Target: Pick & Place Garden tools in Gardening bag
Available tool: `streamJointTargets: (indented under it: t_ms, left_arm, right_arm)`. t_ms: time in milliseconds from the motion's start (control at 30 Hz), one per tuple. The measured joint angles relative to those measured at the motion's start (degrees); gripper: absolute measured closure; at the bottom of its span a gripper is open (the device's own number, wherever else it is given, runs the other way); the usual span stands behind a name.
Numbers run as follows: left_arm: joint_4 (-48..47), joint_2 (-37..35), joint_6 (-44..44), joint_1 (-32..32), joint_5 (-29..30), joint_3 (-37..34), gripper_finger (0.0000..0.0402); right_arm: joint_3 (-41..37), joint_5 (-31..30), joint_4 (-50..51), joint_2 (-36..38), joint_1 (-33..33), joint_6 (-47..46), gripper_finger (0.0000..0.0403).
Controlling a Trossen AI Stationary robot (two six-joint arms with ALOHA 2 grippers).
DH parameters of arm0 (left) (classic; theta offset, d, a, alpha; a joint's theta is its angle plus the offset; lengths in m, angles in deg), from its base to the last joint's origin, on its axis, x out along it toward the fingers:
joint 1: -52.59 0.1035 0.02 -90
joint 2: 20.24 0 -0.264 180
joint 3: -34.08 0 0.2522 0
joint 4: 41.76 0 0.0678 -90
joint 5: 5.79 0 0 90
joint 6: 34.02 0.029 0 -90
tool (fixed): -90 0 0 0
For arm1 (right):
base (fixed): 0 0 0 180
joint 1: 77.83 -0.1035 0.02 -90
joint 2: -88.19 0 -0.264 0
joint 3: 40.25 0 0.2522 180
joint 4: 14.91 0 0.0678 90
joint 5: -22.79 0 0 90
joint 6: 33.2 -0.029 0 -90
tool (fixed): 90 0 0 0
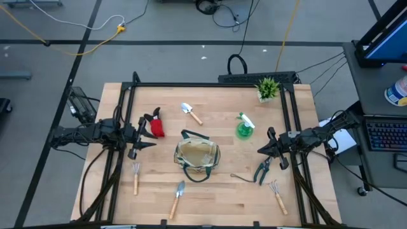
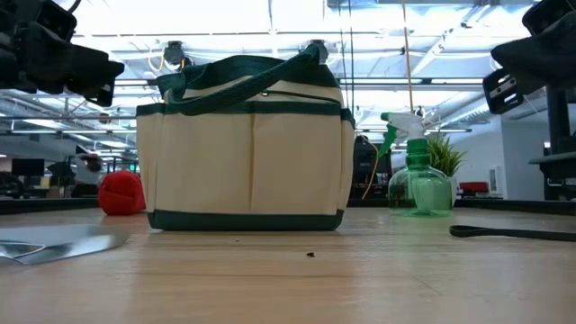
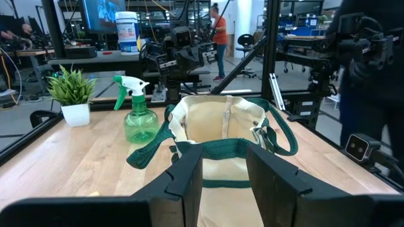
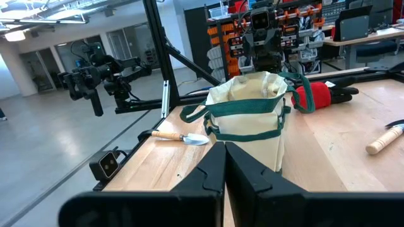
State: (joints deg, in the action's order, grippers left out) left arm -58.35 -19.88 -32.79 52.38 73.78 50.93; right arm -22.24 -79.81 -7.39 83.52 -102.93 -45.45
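bag (image 1: 198, 157) at centre of table (image 1: 216, 191) | left tool (image 1: 141, 136) at left, slightly spread, empty | right tool (image 1: 267, 149) at right, pressed together, empty

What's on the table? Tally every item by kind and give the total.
Trowels: 2
Fork-rakes: 2
Pruning shears: 1
Spray bottle: 1
Red-and-black item: 1
Gardening bag: 1
Potted plant: 1
Total: 9

Grey floor (image 1: 57, 63), cables (image 1: 95, 39), bright ceiling lights (image 2: 270, 18).
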Motion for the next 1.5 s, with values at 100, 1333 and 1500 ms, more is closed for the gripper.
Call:
streamJointTargets:
  t_ms: [100, 1333, 1500]
  left_arm:
    - [-0.01, 0.00, 0.00, 0.01, 0.01, 0.01, 0.0272]
    - [34.50, 0.00, -19.01, 0.00, 14.38, 0.00, 0.0272]
    - [36.67, 0.00, -29.15, 0.01, 21.66, 0.44, 0.0273]
  right_arm:
    - [-0.01, -5.05, -0.59, -0.01, -0.02, 1.54, 0.0403]
    - [0.00, -12.85, -2.74, -0.01, 0.00, 0.94, 0.0403]
    - [-0.01, -12.86, -2.73, -0.01, 0.00, 0.96, 0.0403]
